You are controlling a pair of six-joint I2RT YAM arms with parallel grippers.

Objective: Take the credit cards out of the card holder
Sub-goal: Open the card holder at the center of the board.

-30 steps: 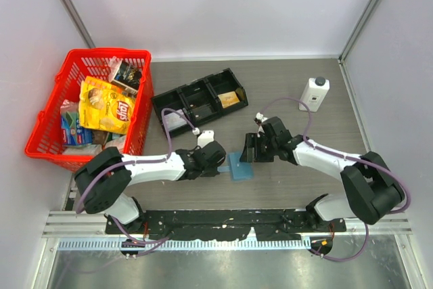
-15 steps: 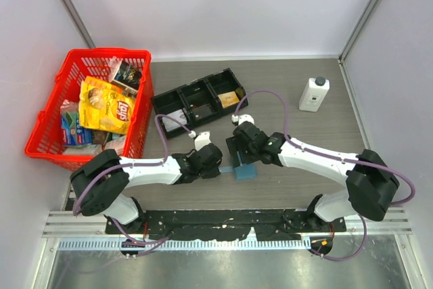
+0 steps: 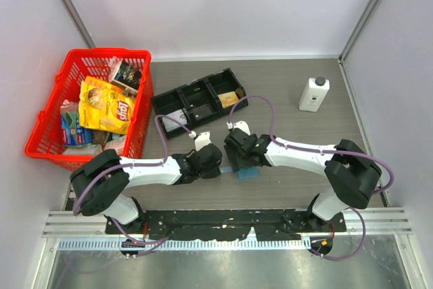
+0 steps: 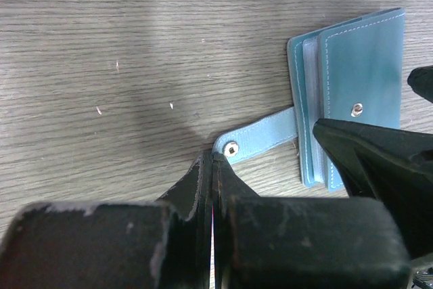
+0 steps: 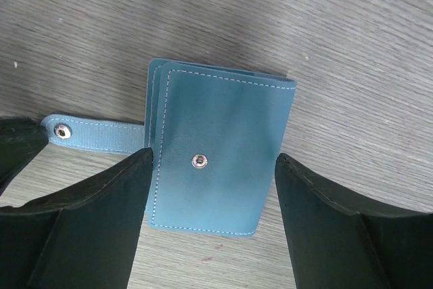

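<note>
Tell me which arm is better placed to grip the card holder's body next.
Right, probably: the right pincer is open and straddles the closed card holder. The left pincer is shut at the tip of the strap, off the body.

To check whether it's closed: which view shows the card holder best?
Right wrist: the holder lies almost whole and folded, strap unsnapped, inside the open right end effector. Left wrist shows one side, partly blocked; top external only a blue sliver.
</note>
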